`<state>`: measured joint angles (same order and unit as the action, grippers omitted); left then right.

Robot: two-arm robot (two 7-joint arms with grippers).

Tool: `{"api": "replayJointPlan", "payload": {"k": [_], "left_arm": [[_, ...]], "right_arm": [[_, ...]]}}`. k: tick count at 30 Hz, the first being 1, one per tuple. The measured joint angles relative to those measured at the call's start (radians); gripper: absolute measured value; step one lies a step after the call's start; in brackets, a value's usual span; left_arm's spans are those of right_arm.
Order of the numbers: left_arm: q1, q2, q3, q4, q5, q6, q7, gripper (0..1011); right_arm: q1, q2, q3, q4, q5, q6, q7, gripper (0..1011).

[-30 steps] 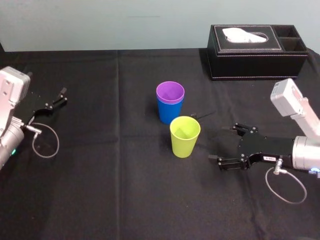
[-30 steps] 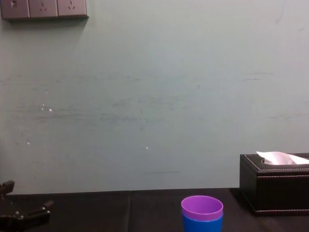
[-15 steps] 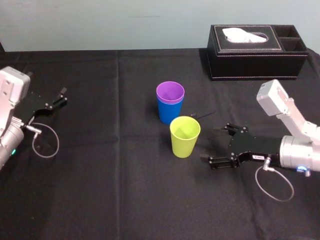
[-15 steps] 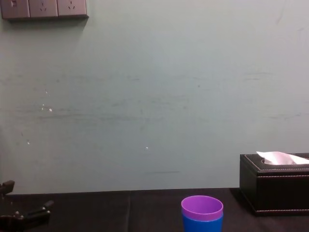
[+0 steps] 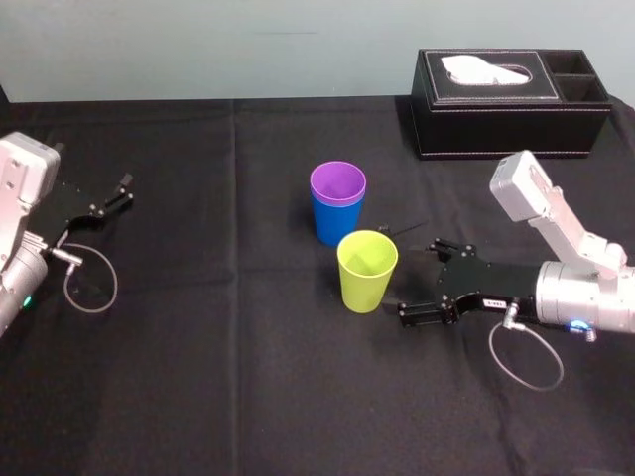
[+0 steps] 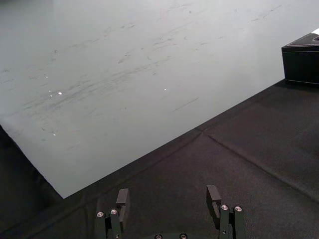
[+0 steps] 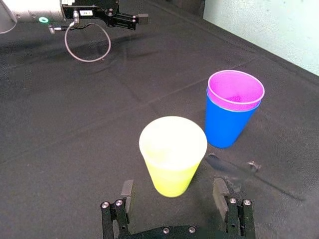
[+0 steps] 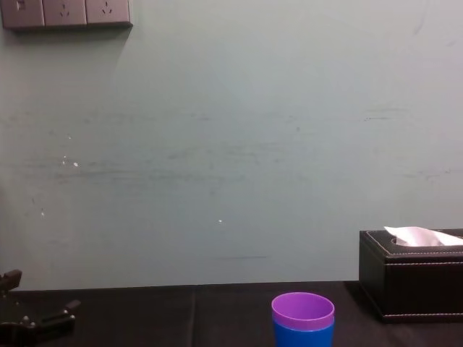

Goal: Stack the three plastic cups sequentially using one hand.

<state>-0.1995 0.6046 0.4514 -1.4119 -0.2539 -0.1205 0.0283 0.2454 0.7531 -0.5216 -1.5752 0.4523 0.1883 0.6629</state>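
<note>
The purple cup (image 5: 338,184) sits nested inside the blue cup (image 5: 333,223) near the middle of the black table; both also show in the right wrist view, purple cup (image 7: 236,89) in blue cup (image 7: 225,125). The yellow-green cup (image 5: 367,270) stands upright just in front of them. My right gripper (image 5: 419,281) is open, low over the table just right of the yellow-green cup (image 7: 173,155), its fingers (image 7: 127,189) pointing at the cup and apart from it. My left gripper (image 5: 123,192) is parked open at the far left.
A black leather tissue box (image 5: 510,102) stands at the back right. A black cloth (image 5: 218,377) covers the table. A pale wall (image 8: 231,144) rises behind, with sockets (image 8: 65,13) up high.
My right gripper has moved left toward the yellow-green cup, staying open. The cups and the left arm have not moved.
</note>
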Motion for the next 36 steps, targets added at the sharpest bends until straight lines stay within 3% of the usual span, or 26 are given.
{"api": "replayJointPlan", "payload": {"k": [36], "left_arm": [[0.0,0.0,0.0,0.0,0.0,0.0,0.0,1010]], "right_arm": [[0.055,-0.087,-0.041,0.066,0.003,0.003,-0.008,1003]]}}
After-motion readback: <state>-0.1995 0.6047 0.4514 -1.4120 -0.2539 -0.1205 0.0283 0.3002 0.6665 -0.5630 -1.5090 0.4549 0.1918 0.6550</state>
